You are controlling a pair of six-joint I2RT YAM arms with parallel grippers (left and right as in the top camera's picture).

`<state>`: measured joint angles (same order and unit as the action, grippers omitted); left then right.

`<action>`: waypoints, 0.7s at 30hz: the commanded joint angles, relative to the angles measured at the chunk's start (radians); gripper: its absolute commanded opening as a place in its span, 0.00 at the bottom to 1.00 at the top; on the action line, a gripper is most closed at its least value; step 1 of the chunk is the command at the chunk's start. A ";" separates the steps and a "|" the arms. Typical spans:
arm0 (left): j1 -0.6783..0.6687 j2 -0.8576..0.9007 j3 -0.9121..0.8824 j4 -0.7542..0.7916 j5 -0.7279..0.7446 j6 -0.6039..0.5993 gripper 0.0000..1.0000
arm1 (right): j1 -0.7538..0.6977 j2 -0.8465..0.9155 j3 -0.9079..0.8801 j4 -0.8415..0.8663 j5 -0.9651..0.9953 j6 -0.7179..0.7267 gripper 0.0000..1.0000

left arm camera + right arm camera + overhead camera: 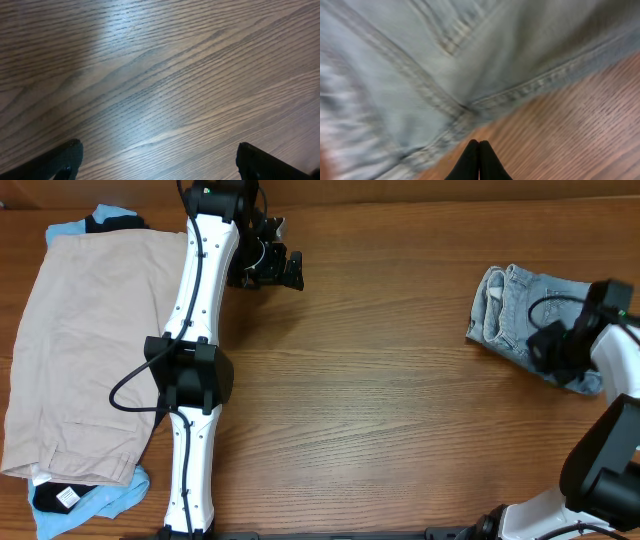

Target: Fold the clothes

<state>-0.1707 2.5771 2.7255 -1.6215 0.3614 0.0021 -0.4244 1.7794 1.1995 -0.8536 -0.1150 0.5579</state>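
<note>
The overhead view is brightly and evenly lit, sharp except around the moving right gripper, with only faint, soft shadows. In the left wrist view a pale band of glare is seen down the middle of the tabletop (115,30). The right wrist view is blurred: the shorts (420,75) are smeared towards the left edge.

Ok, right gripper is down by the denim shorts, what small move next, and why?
Probably open the right gripper and ease it forward onto the stitched edge of the denim shorts: its fingertips are shut together on nothing, over the table, just short of that seam.
</note>
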 commanded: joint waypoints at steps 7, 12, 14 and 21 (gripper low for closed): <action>-0.008 0.003 0.010 0.014 -0.007 -0.006 1.00 | 0.065 0.008 -0.167 0.323 0.026 0.015 0.06; -0.008 0.003 0.010 0.016 -0.007 -0.006 1.00 | 0.102 0.027 -0.189 0.499 0.037 0.016 0.08; -0.008 0.003 0.010 0.014 -0.007 -0.006 1.00 | 0.114 0.049 -0.191 0.571 0.048 0.023 0.08; -0.008 0.003 0.010 0.014 -0.007 -0.006 1.00 | 0.148 0.189 -0.190 0.878 0.062 0.084 0.09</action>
<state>-0.1707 2.5771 2.7255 -1.6077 0.3614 0.0021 -0.2916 1.9106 1.0134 -0.0269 -0.0704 0.6044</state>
